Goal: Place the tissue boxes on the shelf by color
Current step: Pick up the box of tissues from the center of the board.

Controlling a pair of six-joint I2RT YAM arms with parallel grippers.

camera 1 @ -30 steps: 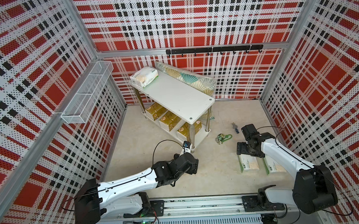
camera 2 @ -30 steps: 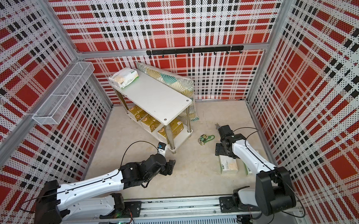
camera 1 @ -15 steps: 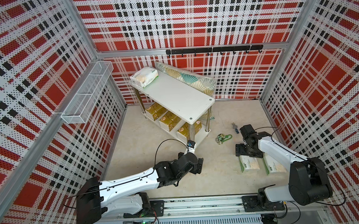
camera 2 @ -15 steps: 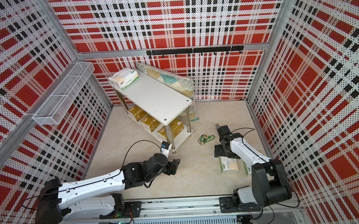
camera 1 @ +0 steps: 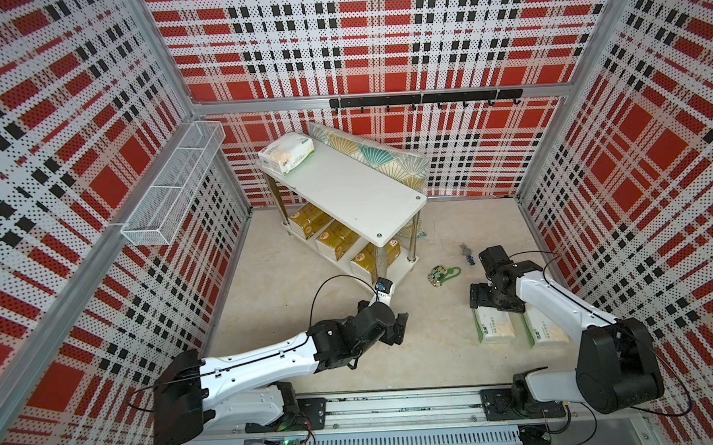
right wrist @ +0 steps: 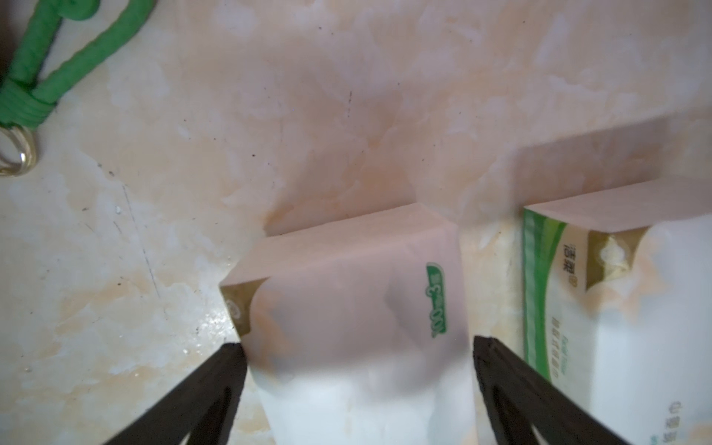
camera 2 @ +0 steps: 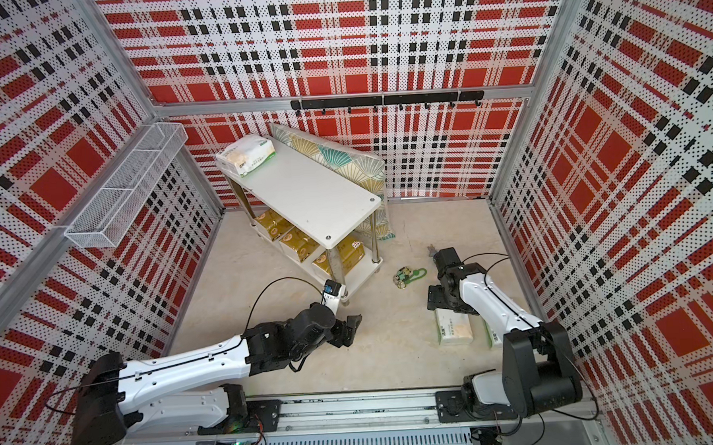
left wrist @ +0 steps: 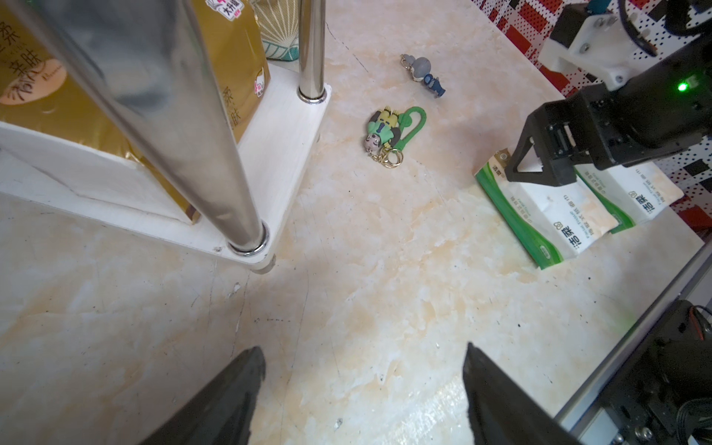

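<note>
I am lowering my right claw [right wrist: 358, 346] over a white tissue pack [right wrist: 346, 293] that is lying on the floor. The jaws are spread wide, one finger on each long side of the pack, and are not yet squeezing it. I am straddling it this way so that closing should catch the soft pack across its narrow width. A second white pack [right wrist: 616, 308] is lying just beside the claw's outer finger, parallel to the first one.

I am hovering my left claw [left wrist: 363, 348] well above bare floor, open and empty. It is sitting out of the way near the closest leg of the shelf [camera 1: 345, 191].

Well beyond both claws, three gold packs [camera 1: 337, 239] are filling the shelf's lower board. One more white pack [camera 1: 287, 152] is sitting at the far end of the top board, so I judge the white ones belong up there. A green keychain [left wrist: 389, 131] is lying on the floor between the claws.
</note>
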